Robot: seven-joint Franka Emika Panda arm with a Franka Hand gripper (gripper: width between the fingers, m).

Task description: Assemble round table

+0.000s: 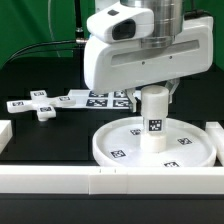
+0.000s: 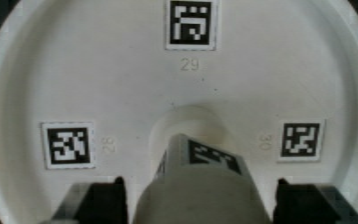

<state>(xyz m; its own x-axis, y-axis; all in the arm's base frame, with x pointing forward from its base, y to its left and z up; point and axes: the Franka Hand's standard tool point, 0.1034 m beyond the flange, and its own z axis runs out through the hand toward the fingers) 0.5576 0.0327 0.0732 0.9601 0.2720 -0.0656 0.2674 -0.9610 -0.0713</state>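
A large white rimmed round disc [image 1: 152, 146] with black-and-white tags lies on the black table. A short cylindrical leg [image 1: 154, 119] stands upright at the disc's centre. My gripper [image 1: 153, 95] is closing on the leg's upper part from above. In the wrist view the leg [image 2: 202, 170] runs between my two dark fingers [image 2: 103, 200], down to the middle of the disc [image 2: 87, 70]. The small cross-shaped piece [image 1: 40, 105] lies at the exterior view's left, apart from the disc.
The marker board [image 1: 98, 98] lies flat behind the disc, partly behind the arm. White rectangular border blocks [image 1: 60, 180] run along the near edge, and others stand at the left [image 1: 4, 132] and right [image 1: 216, 132].
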